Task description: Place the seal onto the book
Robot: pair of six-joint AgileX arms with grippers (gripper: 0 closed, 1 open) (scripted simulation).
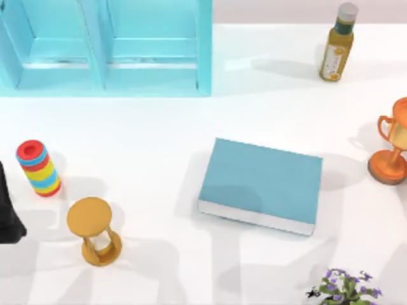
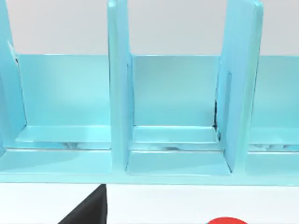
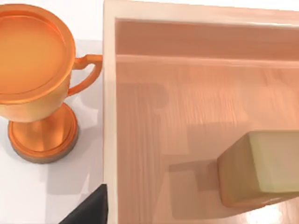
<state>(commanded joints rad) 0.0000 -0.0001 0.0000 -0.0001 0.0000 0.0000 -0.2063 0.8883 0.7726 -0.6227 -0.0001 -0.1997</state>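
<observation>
Wide bare stretch of the table (image 1: 152, 127) around the book (image 1: 261, 184), open on every side. Toward the far left corner, blocked by the cyan shelf unit (image 1: 105, 47). Along the left edge, a striped ring stack (image 1: 38, 167) with an hourglass (image 1: 94, 230) just nearer. At the right edge, hemmed by the trophy cup (image 1: 393, 143); far right, a bottle (image 1: 337, 43); near edge, a flowering plant (image 1: 346, 289).

Teal-blue book (image 1: 264, 179) with white page edges, tan seal (image 3: 261, 168) in a pale wooden tray (image 3: 154, 116), orange trophy (image 1: 393, 143), cyan shelf (image 1: 105, 47), rainbow-striped ring stack (image 1: 39, 168).
</observation>
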